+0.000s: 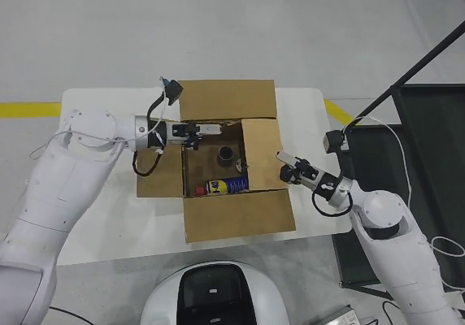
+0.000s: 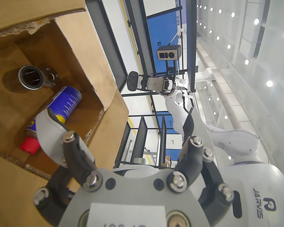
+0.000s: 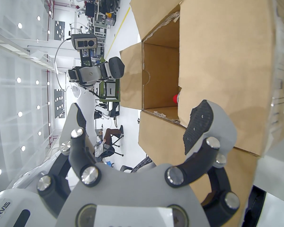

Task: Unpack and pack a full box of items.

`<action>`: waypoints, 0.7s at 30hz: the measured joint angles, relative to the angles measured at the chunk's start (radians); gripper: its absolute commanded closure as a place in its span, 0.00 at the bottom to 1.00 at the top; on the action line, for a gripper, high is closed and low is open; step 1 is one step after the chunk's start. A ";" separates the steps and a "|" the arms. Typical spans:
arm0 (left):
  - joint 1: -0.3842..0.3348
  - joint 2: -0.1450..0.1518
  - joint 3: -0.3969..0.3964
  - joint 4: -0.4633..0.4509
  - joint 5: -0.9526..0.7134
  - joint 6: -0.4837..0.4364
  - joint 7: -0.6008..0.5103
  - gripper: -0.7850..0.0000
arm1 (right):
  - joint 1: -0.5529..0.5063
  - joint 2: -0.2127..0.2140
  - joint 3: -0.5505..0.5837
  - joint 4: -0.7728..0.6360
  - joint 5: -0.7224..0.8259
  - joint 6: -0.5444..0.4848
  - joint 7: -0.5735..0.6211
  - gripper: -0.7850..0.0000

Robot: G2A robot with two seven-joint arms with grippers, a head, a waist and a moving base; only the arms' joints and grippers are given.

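An open cardboard box (image 1: 224, 99) stands on the white table (image 1: 102, 227) with its flaps spread. Inside lie a blue spray can with a red cap (image 1: 223, 187) and a dark metal flanged tube (image 1: 226, 153). My left gripper (image 1: 206, 128) hovers over the box's opening near the left wall, open and holding nothing. In the left wrist view the left gripper (image 2: 119, 125) is above the spray can (image 2: 66, 101) and the tube (image 2: 32, 76). My right gripper (image 1: 288, 166) is open beside the box's right flap. In the right wrist view the right gripper (image 3: 139, 119) faces the box (image 3: 215, 60) and the red cap (image 3: 174, 98).
A black metal rack (image 1: 436, 138) stands close to the table's right edge, behind the right arm. Bare table lies to the left and right of the box.
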 measured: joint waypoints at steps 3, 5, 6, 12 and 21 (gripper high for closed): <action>-0.029 -0.043 0.084 0.059 -0.019 0.001 0.073 0.00 | -0.025 0.002 0.022 -0.001 0.006 -0.003 -0.007 0.00; -0.043 -0.073 0.131 0.100 -0.037 -0.008 0.130 0.00 | -0.038 0.003 0.034 -0.003 0.007 -0.004 -0.010 0.00; -0.049 -0.085 0.149 0.116 -0.038 -0.016 0.158 0.00 | -0.042 0.003 0.037 -0.004 0.007 -0.004 -0.011 0.00; -0.064 -0.153 0.226 0.224 -0.019 -0.087 0.347 0.00 | -0.042 0.004 0.035 0.001 0.000 0.001 -0.016 0.00; -0.080 -0.181 0.251 0.292 0.001 -0.135 0.376 0.00 | -0.026 0.002 0.015 0.003 0.004 0.001 -0.011 0.00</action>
